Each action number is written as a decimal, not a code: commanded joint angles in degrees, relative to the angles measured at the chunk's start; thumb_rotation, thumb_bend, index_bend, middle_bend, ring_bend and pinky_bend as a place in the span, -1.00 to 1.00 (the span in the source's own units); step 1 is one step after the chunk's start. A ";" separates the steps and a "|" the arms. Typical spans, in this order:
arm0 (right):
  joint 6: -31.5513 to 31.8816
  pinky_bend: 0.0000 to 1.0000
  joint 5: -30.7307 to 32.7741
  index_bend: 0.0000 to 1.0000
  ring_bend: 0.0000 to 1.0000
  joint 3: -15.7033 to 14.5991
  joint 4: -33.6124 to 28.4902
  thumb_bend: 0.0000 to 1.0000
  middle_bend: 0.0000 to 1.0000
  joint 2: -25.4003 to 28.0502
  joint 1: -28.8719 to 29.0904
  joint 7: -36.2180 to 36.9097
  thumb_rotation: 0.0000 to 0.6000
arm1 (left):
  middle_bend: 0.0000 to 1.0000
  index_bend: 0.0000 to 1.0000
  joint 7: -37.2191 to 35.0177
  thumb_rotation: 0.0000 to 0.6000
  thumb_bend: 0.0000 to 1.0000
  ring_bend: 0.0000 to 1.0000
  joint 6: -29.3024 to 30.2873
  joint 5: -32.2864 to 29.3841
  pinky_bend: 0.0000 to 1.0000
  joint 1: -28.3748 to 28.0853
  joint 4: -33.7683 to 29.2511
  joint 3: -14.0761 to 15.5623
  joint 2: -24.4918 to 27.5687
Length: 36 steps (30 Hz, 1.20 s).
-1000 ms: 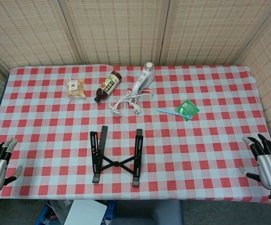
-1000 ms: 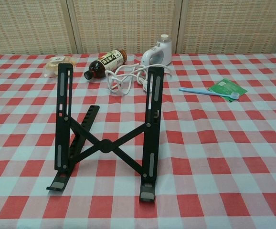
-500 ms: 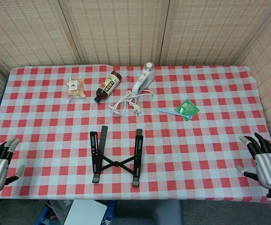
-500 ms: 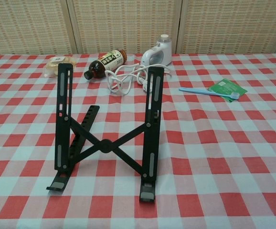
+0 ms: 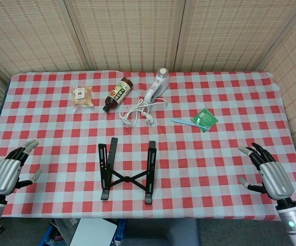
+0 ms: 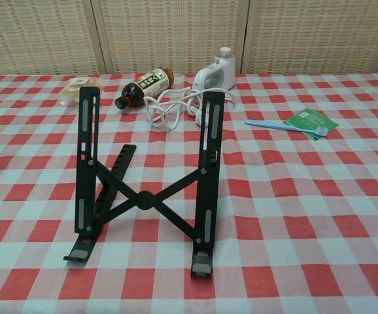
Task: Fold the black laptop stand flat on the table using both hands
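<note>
Approach stage: laptop stand (image 5: 127, 172) upright, untouched mid-counter (image 5: 214, 154). Left hand (image 5: 7, 174) and right hand (image 5: 272, 173) empty, fingers spread, well apart. Next: close in, grip both rails.

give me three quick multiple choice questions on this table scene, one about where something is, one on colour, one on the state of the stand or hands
1. Where does the brown bottle lie?
A. Left of the white corded appliance
B. Beside the right hand
C. Under the laptop stand

2. What colour is the packet by the toothbrush?
A. Yellow
B. Green
C. Black

3. How is the laptop stand now?
A. Folded flat
B. Held by both hands
C. Propped open, untouched

Answers:
1 A, the bottle lies just left of the appliance at the far side.
2 B, it is plainly green.
3 C, its rails stand raised in the chest view, and the left hand and right hand are open, away from it.
</note>
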 commanded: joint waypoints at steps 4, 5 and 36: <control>-5.12 -0.76 -2.10 -0.72 -0.92 -0.10 -0.64 -0.57 -0.65 -1.19 4.81 7.21 1.00 | -0.70 -0.72 -11.51 1.00 -0.36 -0.55 -5.68 0.92 -0.45 -5.94 3.05 -1.49 -1.27; -6.18 -0.76 -2.20 -0.72 -0.92 -0.10 -0.77 -0.60 -0.65 -1.57 5.72 8.58 1.00 | -0.70 -0.72 -13.90 1.00 -0.36 -0.55 -7.09 0.68 -0.45 -7.00 3.39 -1.65 -1.48; -29.98 -0.76 5.63 -0.86 -0.92 4.13 7.93 -1.00 -0.72 -20.15 27.20 39.69 1.00 | -0.37 -0.36 -47.79 -0.31 -0.52 -0.28 -24.56 -1.52 -0.29 -23.11 11.10 -1.92 -10.06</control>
